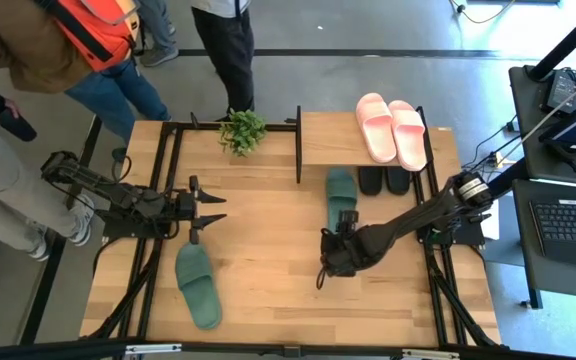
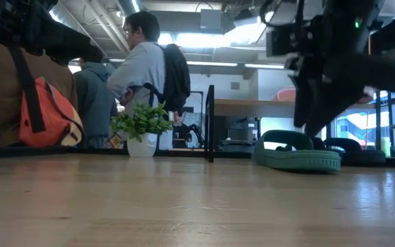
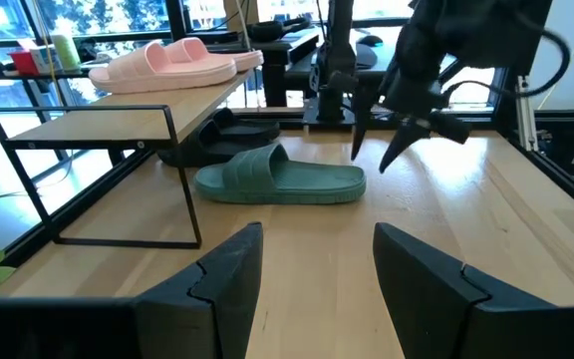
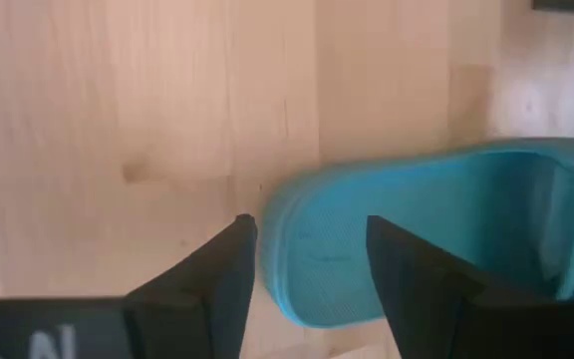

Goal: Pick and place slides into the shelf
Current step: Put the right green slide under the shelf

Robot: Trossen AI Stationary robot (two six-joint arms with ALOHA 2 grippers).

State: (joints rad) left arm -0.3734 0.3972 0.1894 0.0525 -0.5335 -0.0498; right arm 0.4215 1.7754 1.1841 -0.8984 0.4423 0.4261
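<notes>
The shelf (image 1: 338, 140) stands at the table's far right. The pink pair (image 1: 391, 128) lies on its top plank and the black pair (image 1: 383, 180) on the level below. One green slide (image 1: 342, 196) lies sole-down on the table, its toe at the shelf's near edge beside the black pair. The other green slide (image 1: 198, 285) lies flat near the table's near left. My right gripper (image 1: 326, 262) hangs open just above the table at the first green slide's heel (image 4: 367, 249), touching nothing. My left gripper (image 1: 218, 208) waits open at the left, above the second green slide's far end.
A small potted plant (image 1: 241, 130) stands at the far edge, left of the shelf. Black frame rails (image 1: 163, 200) run along the table's left side. People stand beyond the far left corner. Bare tabletop (image 1: 268, 240) lies between the two arms.
</notes>
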